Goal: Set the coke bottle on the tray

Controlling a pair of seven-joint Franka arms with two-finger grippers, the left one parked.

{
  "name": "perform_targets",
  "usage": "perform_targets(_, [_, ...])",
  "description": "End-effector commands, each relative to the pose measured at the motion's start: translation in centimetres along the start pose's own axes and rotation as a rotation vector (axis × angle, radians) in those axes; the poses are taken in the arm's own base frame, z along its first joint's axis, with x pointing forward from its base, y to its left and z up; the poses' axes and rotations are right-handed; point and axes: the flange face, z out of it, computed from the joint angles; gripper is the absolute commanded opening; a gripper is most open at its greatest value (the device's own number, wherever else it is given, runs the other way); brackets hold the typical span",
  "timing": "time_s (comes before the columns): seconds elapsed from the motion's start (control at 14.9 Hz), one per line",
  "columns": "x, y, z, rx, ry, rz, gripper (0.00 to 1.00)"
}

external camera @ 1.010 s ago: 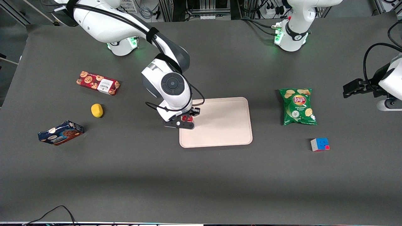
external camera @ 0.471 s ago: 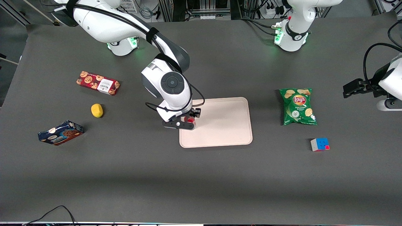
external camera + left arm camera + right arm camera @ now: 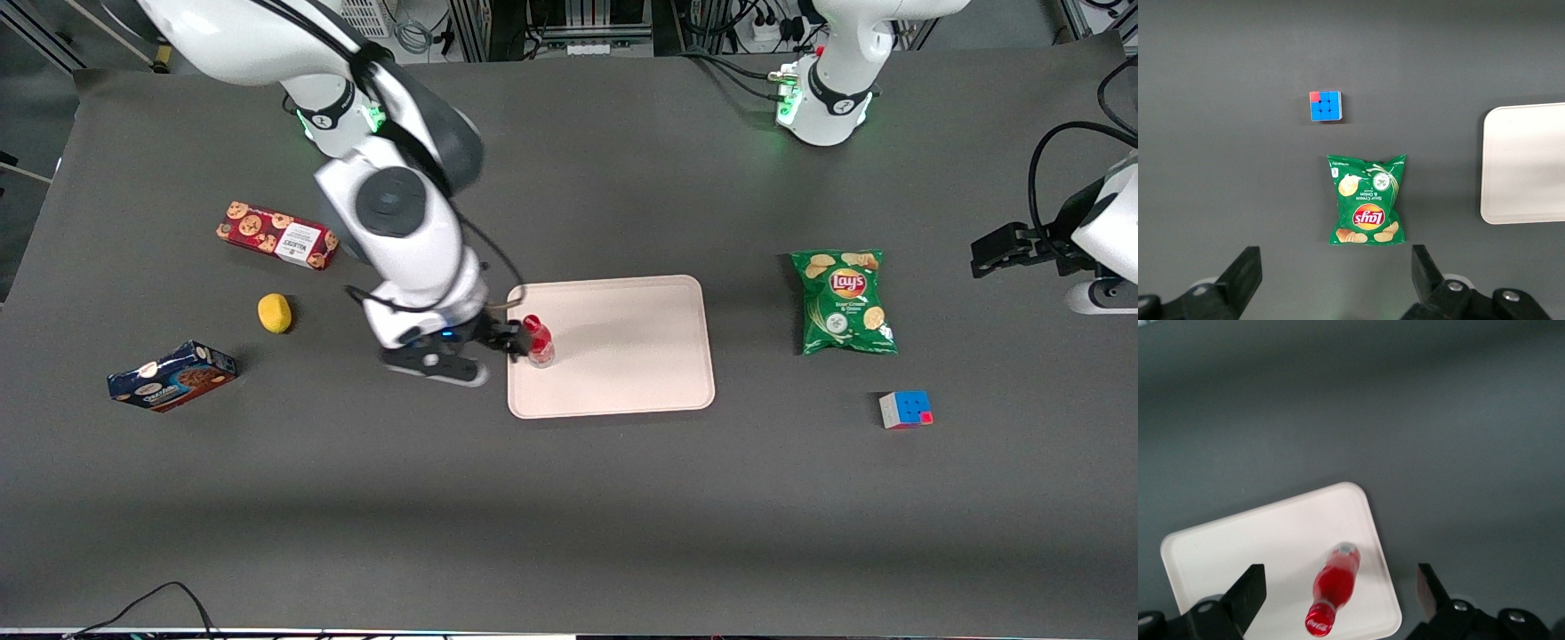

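The coke bottle [image 3: 538,342] stands upright on the pinkish-beige tray [image 3: 640,356], close to the tray's edge toward the working arm's end. My right gripper [image 3: 500,340] is open and raised, just off that edge beside the bottle, holding nothing. In the right wrist view I look down on the bottle's red cap and body [image 3: 1337,583] on the tray [image 3: 1258,547]. The gripper [image 3: 1340,592] has its two dark fingers [image 3: 1251,590] spread wide on either side, clear of the bottle.
A green Lay's chip bag [image 3: 843,302] and a colour cube [image 3: 905,409] lie toward the parked arm's end. A red cookie box [image 3: 277,235], a lemon [image 3: 275,313] and a blue box [image 3: 172,376] lie toward the working arm's end.
The gripper was shut on the bottle over the tray's edge; now it has let go, opened and drawn back upward toward the working arm's end. The bottle stays standing on the tray.
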Motion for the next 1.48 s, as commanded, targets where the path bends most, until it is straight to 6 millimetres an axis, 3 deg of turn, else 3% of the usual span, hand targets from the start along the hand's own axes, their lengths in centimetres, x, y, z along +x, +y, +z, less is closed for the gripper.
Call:
perform_targets(0.0, [3.6, 6.3, -6.5, 0.035, -0.001, -0.016, 1.0])
perform_targets(0.13, [5.6, 10.8, -9.4, 0.022, -0.024, -0.083, 1.0])
perform_targets(0.34, [8.9, 19.2, -12.8, -0.029, -0.029, -0.189, 1.0])
perform_targets(0.67, [10.4, 29.8, -16.6, -0.051, -0.1, -0.179, 1.0])
perform_targets(0.81, [10.5, 32.8, -17.3, -0.052, -0.124, -0.202, 1.0])
perform_targets(1.14, [7.1, 36.2, -15.8, -0.041, -0.131, -0.157, 1.0])
perform_targets(1.41, [6.5, 35.8, -15.2, -0.039, -0.104, -0.164, 1.0])
